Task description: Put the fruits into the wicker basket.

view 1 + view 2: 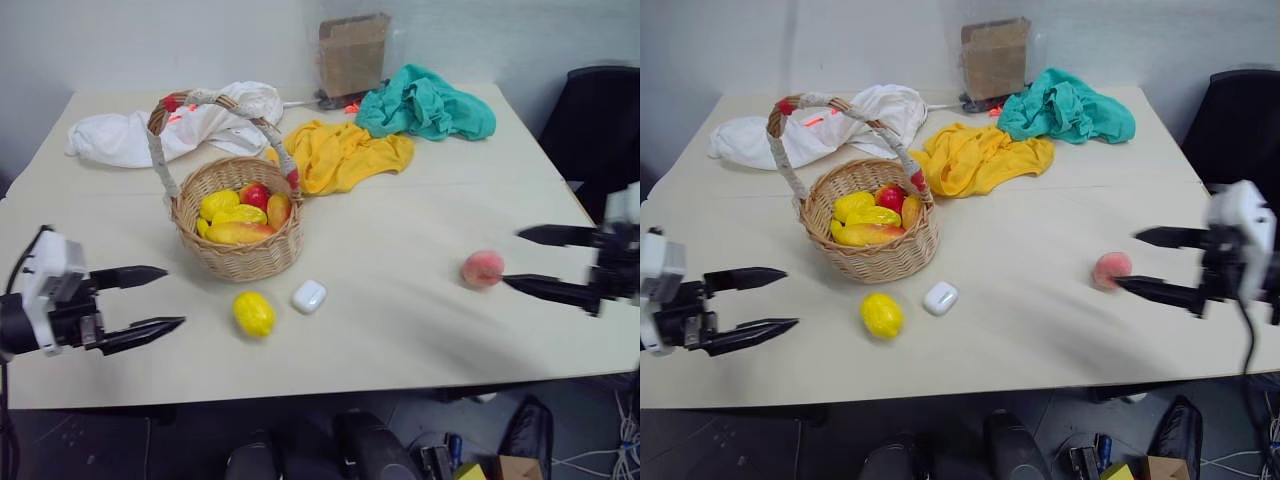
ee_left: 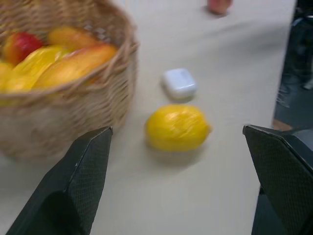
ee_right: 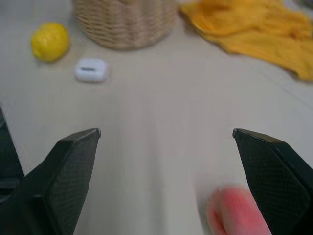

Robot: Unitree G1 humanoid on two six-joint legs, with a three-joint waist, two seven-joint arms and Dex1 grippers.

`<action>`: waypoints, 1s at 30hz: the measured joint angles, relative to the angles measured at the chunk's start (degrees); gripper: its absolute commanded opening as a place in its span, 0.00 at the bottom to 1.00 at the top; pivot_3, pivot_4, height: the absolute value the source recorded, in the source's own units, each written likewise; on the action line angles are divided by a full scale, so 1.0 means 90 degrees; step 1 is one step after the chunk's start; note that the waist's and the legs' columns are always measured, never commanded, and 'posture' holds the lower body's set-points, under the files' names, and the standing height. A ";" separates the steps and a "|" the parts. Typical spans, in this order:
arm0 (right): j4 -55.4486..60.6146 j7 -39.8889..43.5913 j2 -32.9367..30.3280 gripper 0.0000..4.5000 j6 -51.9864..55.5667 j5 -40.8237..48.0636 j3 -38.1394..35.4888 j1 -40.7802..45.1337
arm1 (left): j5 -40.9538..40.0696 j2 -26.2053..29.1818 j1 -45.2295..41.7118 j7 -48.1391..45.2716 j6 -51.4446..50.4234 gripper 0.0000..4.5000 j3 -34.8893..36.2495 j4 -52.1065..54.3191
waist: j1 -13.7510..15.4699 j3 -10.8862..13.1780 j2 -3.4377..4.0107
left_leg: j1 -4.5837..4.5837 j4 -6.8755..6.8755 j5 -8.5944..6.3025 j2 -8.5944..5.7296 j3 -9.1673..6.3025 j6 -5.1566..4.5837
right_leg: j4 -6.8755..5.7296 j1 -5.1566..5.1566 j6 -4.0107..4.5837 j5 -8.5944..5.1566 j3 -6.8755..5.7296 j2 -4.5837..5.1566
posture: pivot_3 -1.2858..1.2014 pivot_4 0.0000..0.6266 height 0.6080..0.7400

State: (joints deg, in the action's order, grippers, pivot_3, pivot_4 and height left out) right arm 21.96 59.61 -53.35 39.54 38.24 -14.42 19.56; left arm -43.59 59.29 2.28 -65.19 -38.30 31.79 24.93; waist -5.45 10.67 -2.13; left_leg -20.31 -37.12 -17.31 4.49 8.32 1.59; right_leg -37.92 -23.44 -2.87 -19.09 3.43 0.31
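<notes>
Two fruits lie loose on my surface [image 1: 400,330], both grippers spread and empty.
White case [image 1: 309,296] sits just right of the lemon [image 1: 254,313], near the wicker basket [image 1: 238,255]; peach [image 1: 482,268] far right by my right gripper [image 1: 530,260]; left gripper [image 1: 160,298] left; three cloths behind.

Tan woven wicker basket [image 1: 240,255] holds yellow, red and orange fruits [image 1: 243,213]; yellow lemon [image 1: 254,313], pink-orange peach [image 1: 482,268], white case [image 1: 309,296], beige table [image 1: 400,310].
</notes>
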 measured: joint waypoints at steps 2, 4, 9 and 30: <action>0.0331 -0.0452 0.0496 1.00 0.0112 -0.0154 0.0862 0.0301 | -0.0100 0.0118 -0.0238 -0.0036 -0.0013 0.99 -0.0161 0.0177 | 0.0002 0.0006 0.0006 | -0.0015 0.0010 0.0022 -0.0007 -0.0002 0.0014 | 0.0000 -0.0019 0.0002 0.0004 -0.0001 0.0003 | 0.52 0.24 1.00; 0.0289 -0.1112 0.1286 1.00 0.0344 -0.0559 0.1720 0.0687 | -0.0191 0.0287 -0.0479 -0.0136 -0.0096 0.99 -0.0240 0.0120 | 0.0009 0.0010 0.0012 | -0.0027 0.0004 0.0022 -0.0004 -0.0001 0.0018 | -0.0005 -0.0033 0.0005 0.0001 -0.0002 -0.0001 | 0.52 0.24 1.00; -0.0203 -0.2210 0.2330 1.00 0.0631 -0.1671 0.3356 0.1250 | -0.0228 0.0540 -0.0789 -0.0375 -0.0118 0.99 -0.0573 0.0061 | 0.0036 0.0007 0.0010 | -0.0134 -0.0014 0.0031 -0.0005 0.0010 0.0013 | -0.0021 -0.0137 0.0002 -0.0002 0.0001 0.0000 | 0.52 0.24 1.00; -0.1914 -0.2336 0.3762 0.71 -0.0199 -0.3244 0.4733 0.1627 | -0.0171 0.0801 -0.1211 -0.0536 -0.0187 1.00 -0.0779 -0.0111 | -0.0012 -0.0001 -0.0006 | -0.0103 -0.0069 0.0033 -0.0005 0.0009 0.0017 | -0.0101 -0.0117 0.0005 -0.0012 0.0002 -0.0006 | 0.52 0.24 1.00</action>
State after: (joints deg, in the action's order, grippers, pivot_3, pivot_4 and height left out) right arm 4.73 38.59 -19.49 37.75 9.05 28.18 34.20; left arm -45.13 66.50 -8.62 -70.02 -39.98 24.78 23.94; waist -5.57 10.66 -2.18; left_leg -21.23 -37.74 -17.01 4.45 8.41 1.75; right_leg -38.83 -24.49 -2.82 -19.20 3.45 0.25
